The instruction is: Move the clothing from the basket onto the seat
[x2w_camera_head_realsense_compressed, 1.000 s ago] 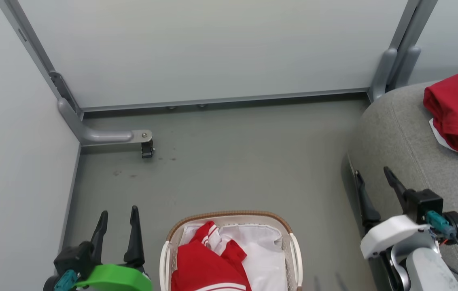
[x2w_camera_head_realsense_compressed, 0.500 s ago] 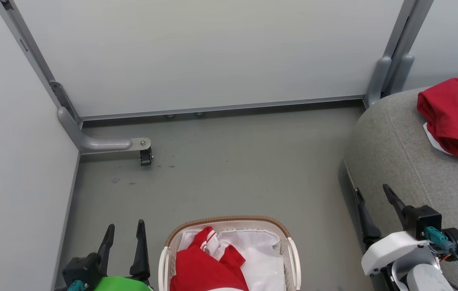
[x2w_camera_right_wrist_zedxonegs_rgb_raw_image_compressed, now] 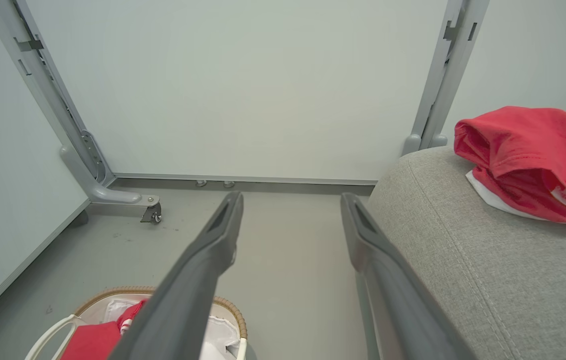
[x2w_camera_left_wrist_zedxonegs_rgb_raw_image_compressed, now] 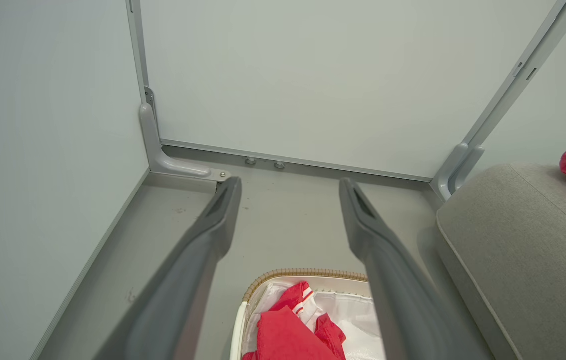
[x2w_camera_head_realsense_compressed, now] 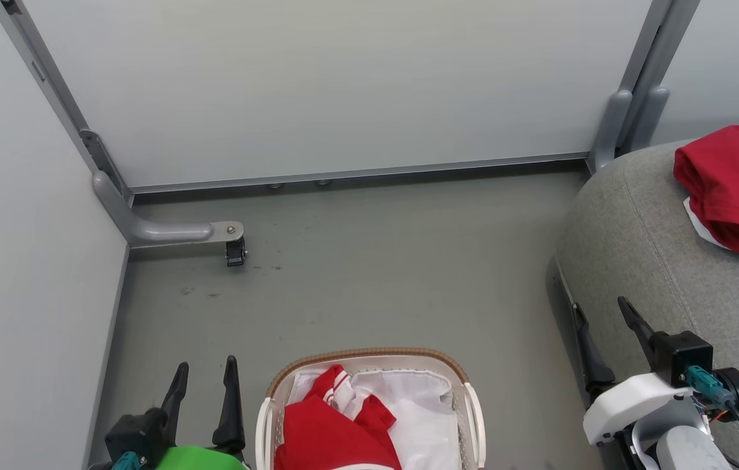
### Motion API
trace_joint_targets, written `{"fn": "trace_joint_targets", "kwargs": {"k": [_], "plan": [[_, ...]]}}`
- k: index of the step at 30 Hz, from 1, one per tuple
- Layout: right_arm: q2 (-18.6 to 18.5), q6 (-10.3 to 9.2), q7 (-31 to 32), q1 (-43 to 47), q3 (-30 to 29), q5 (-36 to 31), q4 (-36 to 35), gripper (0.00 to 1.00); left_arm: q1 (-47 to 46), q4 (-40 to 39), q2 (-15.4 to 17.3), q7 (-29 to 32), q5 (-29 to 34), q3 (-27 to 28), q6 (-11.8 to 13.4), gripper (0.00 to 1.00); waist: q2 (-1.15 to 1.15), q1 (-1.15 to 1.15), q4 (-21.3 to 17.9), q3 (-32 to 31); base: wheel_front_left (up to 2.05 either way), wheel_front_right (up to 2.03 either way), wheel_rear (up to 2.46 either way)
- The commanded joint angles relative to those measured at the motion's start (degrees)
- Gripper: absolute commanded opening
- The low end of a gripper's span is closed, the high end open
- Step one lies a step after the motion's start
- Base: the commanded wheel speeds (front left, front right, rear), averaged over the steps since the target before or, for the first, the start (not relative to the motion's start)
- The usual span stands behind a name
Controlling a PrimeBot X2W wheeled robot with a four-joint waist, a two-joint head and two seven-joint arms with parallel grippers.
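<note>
Two lots of red clothes are in this room. The striped red clothing (x2w_camera_head_realsense_compressed: 324, 431) lies in the basket (x2w_camera_head_realsense_compressed: 369, 353), on its left side, on top of the white liner (x2w_camera_head_realsense_compressed: 428, 405). A striped bit of it sticks up and points to the far wall (x2w_camera_head_realsense_compressed: 343, 85). The basket sits on the grey floor (x2w_camera_head_realsense_compressed: 376, 274) at the near side, between the two grippers. Its round end points to the far wall. It looks longer from near to far, but its near part is cut off, so I cannot be sure. The bunched red clothing (x2w_camera_head_realsense_compressed: 735, 176) lies in a heap on the big grey seat (x2w_camera_head_realsense_compressed: 637, 228) at the far right, well apart from the basket. Its white edge faces the near side. The left gripper (x2w_camera_head_realsense_compressed: 206, 363) hangs just left of the basket, with its fingers (x2w_camera_head_realsense_compressed: 230, 405) pointing to the far wall. It is wide open and holds nothing. The right gripper (x2w_camera_head_realsense_compressed: 599, 305) hangs right of the basket, close to the near left edge of the seat. It is wide open too, with nothing in it.
</note>
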Motion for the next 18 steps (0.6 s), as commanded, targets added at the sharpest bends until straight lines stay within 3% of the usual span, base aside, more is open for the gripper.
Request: {"fn": "trace_joint_targets", "kwargs": {"k": [1,18], "plan": [[-0.20,-0.08,-0.12,-0.23,-0.03,0.31,-0.08,1.00,-0.70,0.13,0.03,-0.03,0.42,0.04,-0.15,1.00,0.00,0.00,-0.01,-0.01,0.00,0.00,0.00],[-0.20,-0.08,-0.12,-0.74,-0.07,-0.11,-0.92,1.00,-1.92,0.25,0.03,-0.03,0.77,-1.75,-0.57,1.00,0.00,0.00,-0.64,0.70,0.00,0.00,0.00]]}}
